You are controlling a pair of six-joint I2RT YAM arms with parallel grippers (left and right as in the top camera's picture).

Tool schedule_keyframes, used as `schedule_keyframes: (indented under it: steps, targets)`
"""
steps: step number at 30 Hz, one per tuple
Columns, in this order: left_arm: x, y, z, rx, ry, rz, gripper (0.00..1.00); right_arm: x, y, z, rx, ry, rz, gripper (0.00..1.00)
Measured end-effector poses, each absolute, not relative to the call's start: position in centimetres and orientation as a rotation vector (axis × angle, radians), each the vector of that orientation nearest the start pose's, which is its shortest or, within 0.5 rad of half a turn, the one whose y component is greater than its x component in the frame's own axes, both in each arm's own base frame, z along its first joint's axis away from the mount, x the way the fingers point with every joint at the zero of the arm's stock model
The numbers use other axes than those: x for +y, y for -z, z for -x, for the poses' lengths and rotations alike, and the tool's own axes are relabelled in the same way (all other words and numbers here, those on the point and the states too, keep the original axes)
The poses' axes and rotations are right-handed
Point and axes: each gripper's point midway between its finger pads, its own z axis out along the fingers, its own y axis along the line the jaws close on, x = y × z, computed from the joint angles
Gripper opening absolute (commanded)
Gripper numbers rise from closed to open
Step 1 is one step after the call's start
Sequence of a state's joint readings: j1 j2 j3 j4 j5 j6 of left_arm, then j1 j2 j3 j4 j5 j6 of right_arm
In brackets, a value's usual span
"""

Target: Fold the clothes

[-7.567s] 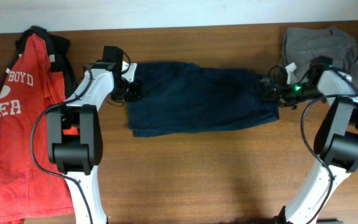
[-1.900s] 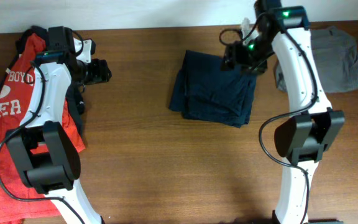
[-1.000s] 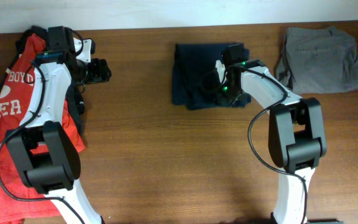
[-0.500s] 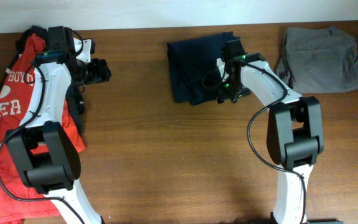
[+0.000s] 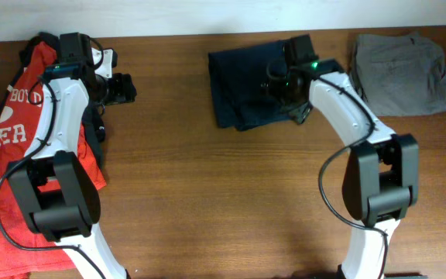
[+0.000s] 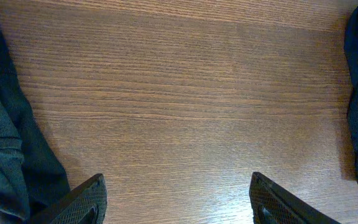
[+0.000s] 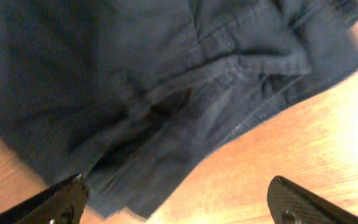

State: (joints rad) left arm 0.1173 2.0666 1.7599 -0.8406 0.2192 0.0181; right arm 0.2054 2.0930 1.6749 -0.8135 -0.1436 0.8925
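Right gripper (image 5: 283,84) is over the folded navy garment (image 5: 242,89), jaws spread wide, holding nothing; the cloth's bunched edge runs just ahead of its fingertips (image 7: 64,200), with bare table (image 5: 207,201) showing past that edge; the grey garment (image 5: 401,68) lies apart on its outer side. Left gripper (image 5: 122,88) gapes wide too, holding nothing, over wood; dark fabric (image 6: 5,155) lies beside one finger; the red T-shirt (image 5: 22,170) is behind it; bare wood runs from it to the navy edge.
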Motion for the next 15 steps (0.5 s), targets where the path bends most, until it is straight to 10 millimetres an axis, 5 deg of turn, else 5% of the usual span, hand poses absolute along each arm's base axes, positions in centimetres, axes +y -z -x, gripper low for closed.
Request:
schedule_keyframes:
  steps: [4, 15]
  targets:
    - [2.1, -10.9, -49.8, 2.693, 0.256, 0.07, 0.73, 12.3, -3.1, -45.6, 2.733, -0.452, -1.058, 0.95]
    - [2.2, -10.8, -49.8, 2.694, 0.252, 0.071, 0.73, 12.9, -1.9, -47.8, 2.591, -0.566, -1.04, 0.82]
